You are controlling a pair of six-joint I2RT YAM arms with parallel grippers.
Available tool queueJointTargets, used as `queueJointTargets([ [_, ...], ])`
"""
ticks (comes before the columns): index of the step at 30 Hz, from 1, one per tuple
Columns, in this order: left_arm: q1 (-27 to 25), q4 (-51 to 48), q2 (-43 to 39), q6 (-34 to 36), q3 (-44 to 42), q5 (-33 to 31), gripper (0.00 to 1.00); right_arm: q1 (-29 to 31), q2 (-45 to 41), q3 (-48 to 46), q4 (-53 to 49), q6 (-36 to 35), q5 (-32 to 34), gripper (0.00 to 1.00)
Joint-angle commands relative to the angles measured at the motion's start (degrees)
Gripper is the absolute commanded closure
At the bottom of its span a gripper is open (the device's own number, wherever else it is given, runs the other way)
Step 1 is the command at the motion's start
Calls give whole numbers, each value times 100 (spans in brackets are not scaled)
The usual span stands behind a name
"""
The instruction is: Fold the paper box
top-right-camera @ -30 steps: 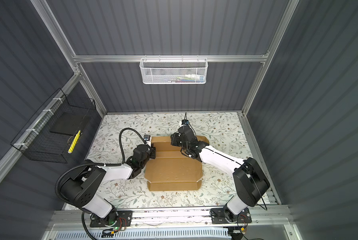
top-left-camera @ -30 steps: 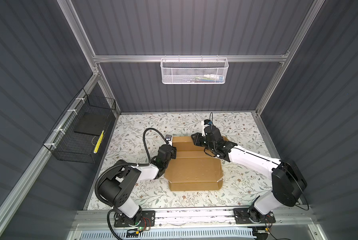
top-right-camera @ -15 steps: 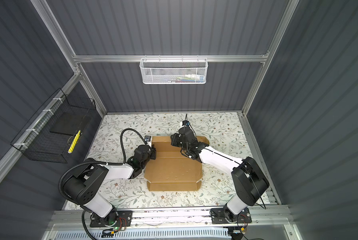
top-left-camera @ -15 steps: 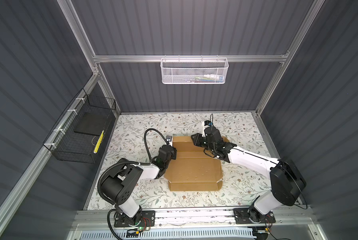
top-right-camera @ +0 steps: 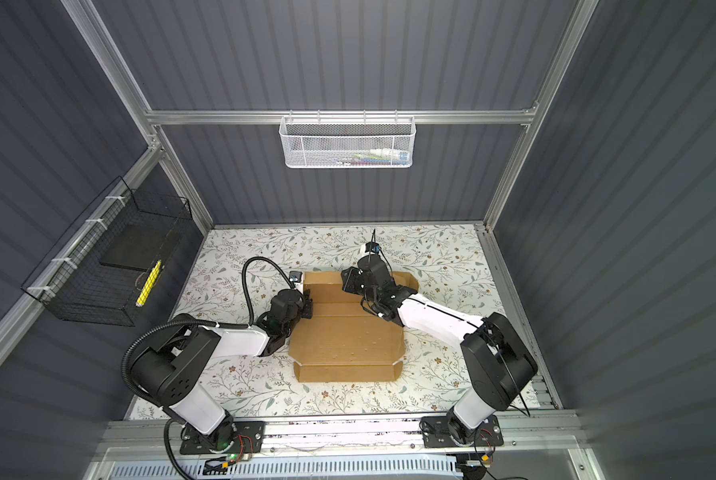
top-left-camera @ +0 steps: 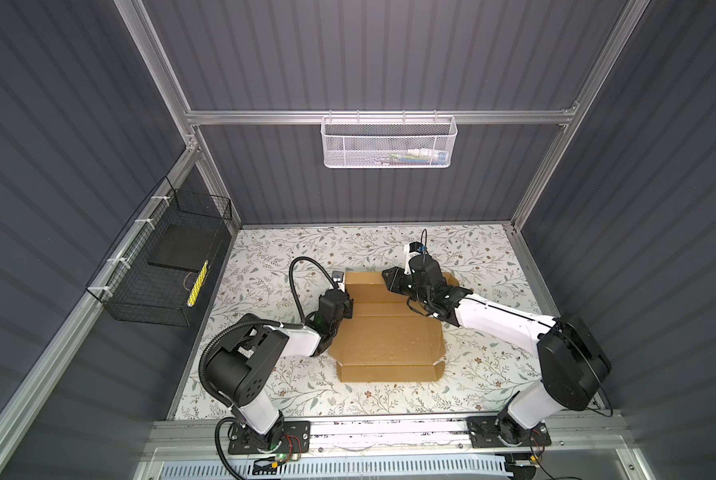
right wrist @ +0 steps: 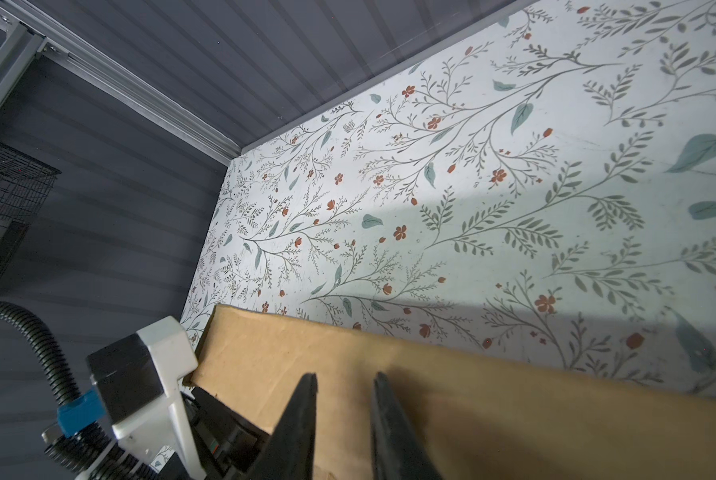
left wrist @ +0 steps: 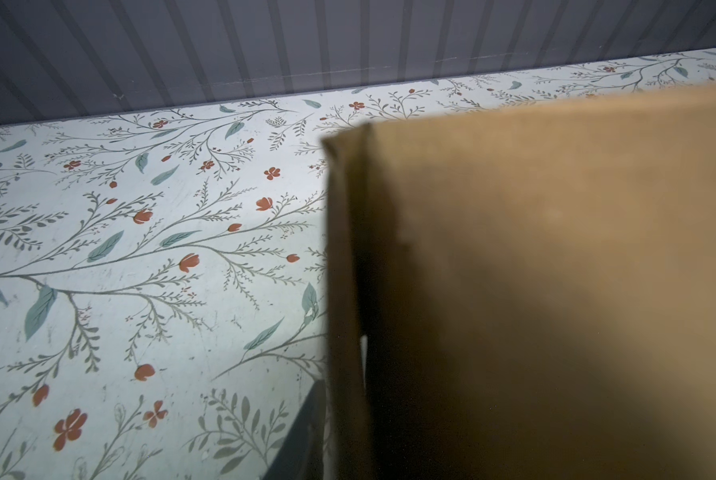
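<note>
Brown corrugated paper box [top-left-camera: 385,336] lying half-formed, near wall standing. Right gripper [right wrist: 343,380] sitting at box's far flap, jaws slightly apart, empty. Left gripper [top-left-camera: 347,308] sitting at box's left edge, grip untellable.

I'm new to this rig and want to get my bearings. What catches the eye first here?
The brown paper box lies partly folded in the middle of the floral table, with the left gripper at its left edge and the right gripper at its far flap. Next, a white mesh basket hangs high at the back and a black wire basket on the left side.
</note>
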Motion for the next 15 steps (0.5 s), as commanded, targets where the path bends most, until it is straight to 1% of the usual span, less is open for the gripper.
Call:
queueJointTargets([
  [1,-11,-88,135,-151,148,-193,70,-4,95,-113,-215,54,-80,73],
  [4,-11,-88,182,-214,188,-272,70,-4,87,-122,-224,45,-70,74],
  [15,-45,-158,314,-358,320,-490,84,-4,87,-122,-263,38,-84,74],
])
